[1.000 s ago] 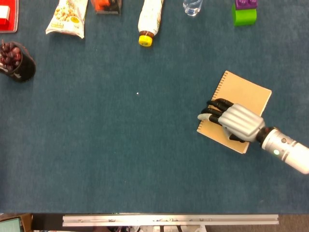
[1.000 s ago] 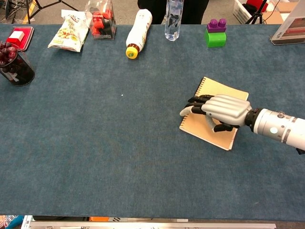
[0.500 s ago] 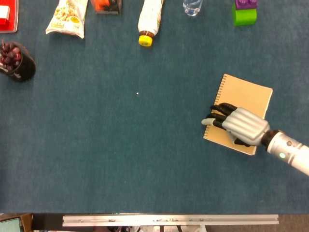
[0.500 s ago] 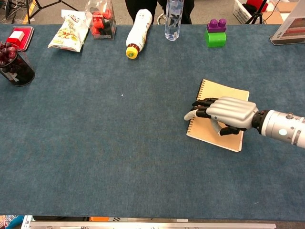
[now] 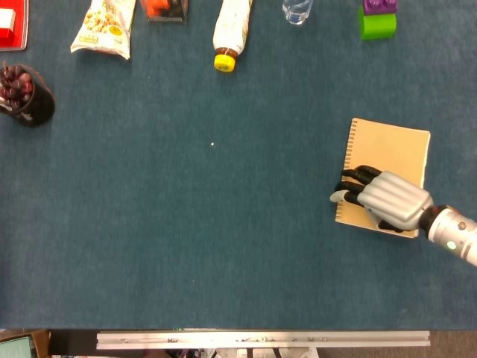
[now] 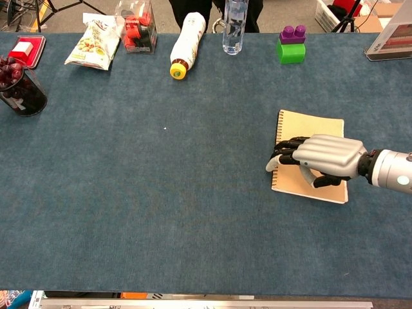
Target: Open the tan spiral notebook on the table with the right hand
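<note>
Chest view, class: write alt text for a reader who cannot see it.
A robot's right hand rests flat on a closed tan spiral notebook on a blue table; bottles, snacks and a toy block line the far edge.

tan spiral notebook (image 5: 389, 153), closed, flat, spiral leftward

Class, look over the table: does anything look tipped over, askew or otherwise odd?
Yes. The yellow-capped bottle lies on its side at the far edge, while the clear bottle beside it stands upright. The tan notebook lies closed, under the right hand.
</note>
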